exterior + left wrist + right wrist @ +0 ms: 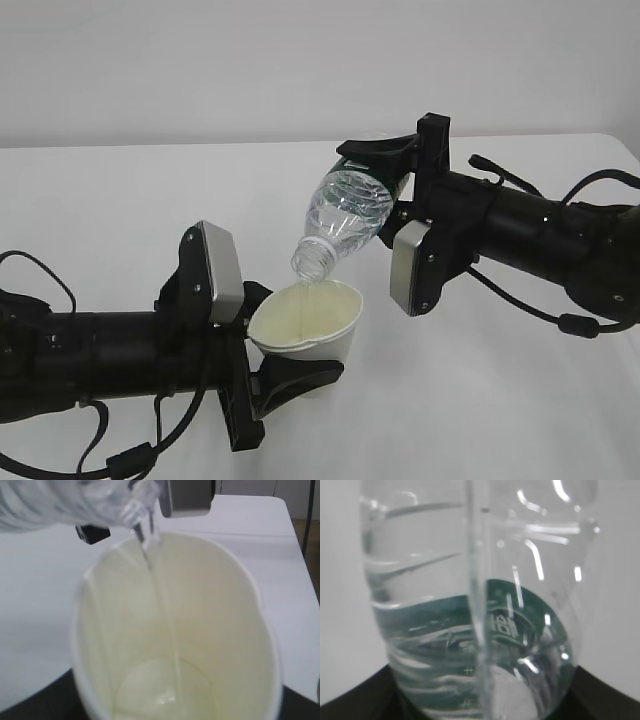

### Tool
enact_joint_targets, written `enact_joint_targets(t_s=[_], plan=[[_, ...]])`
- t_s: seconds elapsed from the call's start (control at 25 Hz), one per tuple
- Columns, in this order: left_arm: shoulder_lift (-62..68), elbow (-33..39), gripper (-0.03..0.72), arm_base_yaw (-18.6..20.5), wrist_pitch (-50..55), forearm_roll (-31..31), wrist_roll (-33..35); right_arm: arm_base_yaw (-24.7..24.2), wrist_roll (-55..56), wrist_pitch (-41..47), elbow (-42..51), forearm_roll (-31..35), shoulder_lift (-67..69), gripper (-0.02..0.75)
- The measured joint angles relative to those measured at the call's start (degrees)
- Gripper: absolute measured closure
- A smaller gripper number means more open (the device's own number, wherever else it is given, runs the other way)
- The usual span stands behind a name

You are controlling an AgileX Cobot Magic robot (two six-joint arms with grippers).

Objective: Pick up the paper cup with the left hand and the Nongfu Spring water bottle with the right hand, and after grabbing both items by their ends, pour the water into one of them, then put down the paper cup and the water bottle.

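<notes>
White tabletop (pixel 120 200) fills the exterior view, with a pale wall behind it. On the left, the left hand (pixel 290 375) reaches in low from the left edge, its black fingers closed round the lower part of the paper cup (pixel 310 325), which it holds above the table with the mouth tipped up and a little toward the camera. A silver-grey plate (pixel 222 275) sits on its wrist. From the right comes the right hand (pixel 400 175), its jaws clamped on the base end of the water bottle (pixel 345 215). The bottle slants down to the left, neck lowest, its open mouth just over the cup's far rim. The green label band shows beside the gripper's fingers. Black cables loop along both arms.

From the left wrist view, the cup (pixel 210 630) is seen from above and fills most of the picture, cream-yellow inside. A thin stream of water (pixel 150 555) falls from the bottle's neck (pixel 135 505) at the top onto the inner wall, and a shallow pool lies at the bottom. The fingers holding the cup are not visible here beyond dark edges at the lower corners.

From the right wrist view, the bottle (pixel 470 580) stands right before the lens, ribbed and clear, blurred by nearness. Water (pixel 445 645) lies in its lower part, and the green label with white print shows through it. Black gripper parts frame its lower edge on both sides.
</notes>
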Motion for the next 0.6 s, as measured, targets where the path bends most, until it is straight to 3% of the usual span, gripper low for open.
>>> enact_joint_targets(t_s=[0.6], plan=[[0.00, 0.00, 0.262, 0.00, 0.02, 0.00, 0.00, 0.00, -0.51, 0.00, 0.00, 0.00, 0.00, 0.281]])
